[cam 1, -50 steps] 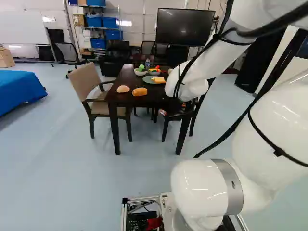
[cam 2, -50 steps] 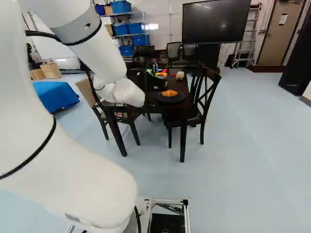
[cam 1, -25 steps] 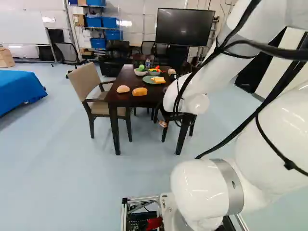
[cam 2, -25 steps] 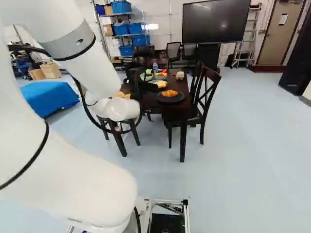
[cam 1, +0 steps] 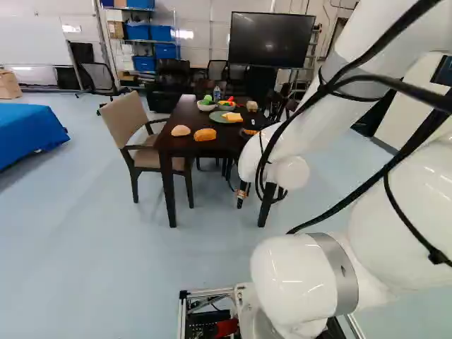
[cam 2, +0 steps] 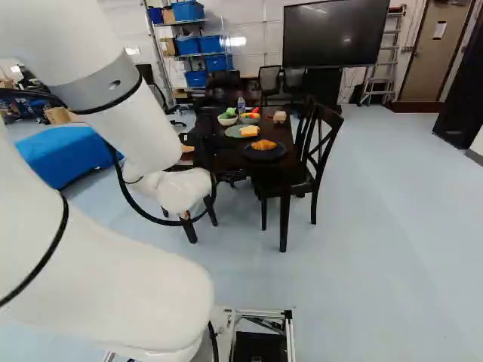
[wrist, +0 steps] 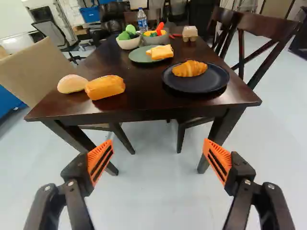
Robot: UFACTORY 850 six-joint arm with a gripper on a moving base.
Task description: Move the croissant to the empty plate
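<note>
Croissant (wrist: 189, 68) fwd of fingers (wrist: 218, 159)

Dark table (wrist: 139, 98) with bun (wrist: 72, 84), loaf (wrist: 105, 87), black plate (wrist: 194, 86), green plate (wrist: 138, 57), two bowls (wrist: 128, 44), bottle (wrist: 142, 21), block (wrist: 190, 32)

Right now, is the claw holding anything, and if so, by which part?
Nothing is held: the claw is open with nothing gripped between its orange pads, and the croissant lies on the dark plate.
</note>
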